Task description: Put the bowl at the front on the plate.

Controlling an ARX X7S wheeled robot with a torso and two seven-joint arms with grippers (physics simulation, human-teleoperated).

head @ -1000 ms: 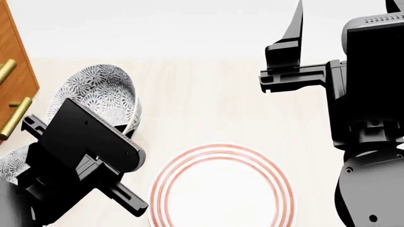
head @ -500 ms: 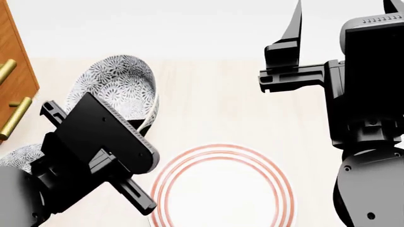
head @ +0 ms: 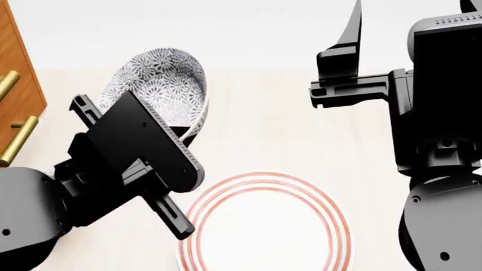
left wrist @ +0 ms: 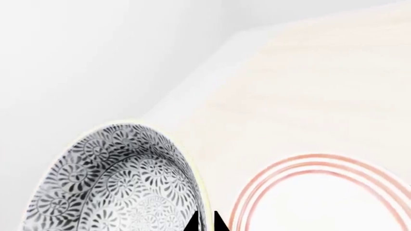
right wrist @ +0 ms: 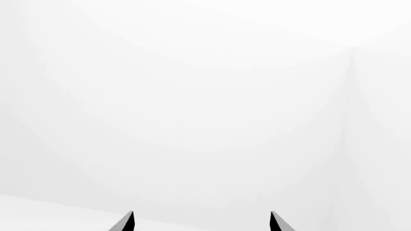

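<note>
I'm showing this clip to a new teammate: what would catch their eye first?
First, the patterned bowl, lifted and tilted in the left gripper, whose fingertips pinch its rim. Next, the plate with red rings lying bare on the pale table, just right of the bowl in the head view. The right gripper is raised at the right, open and holding nothing.
</note>
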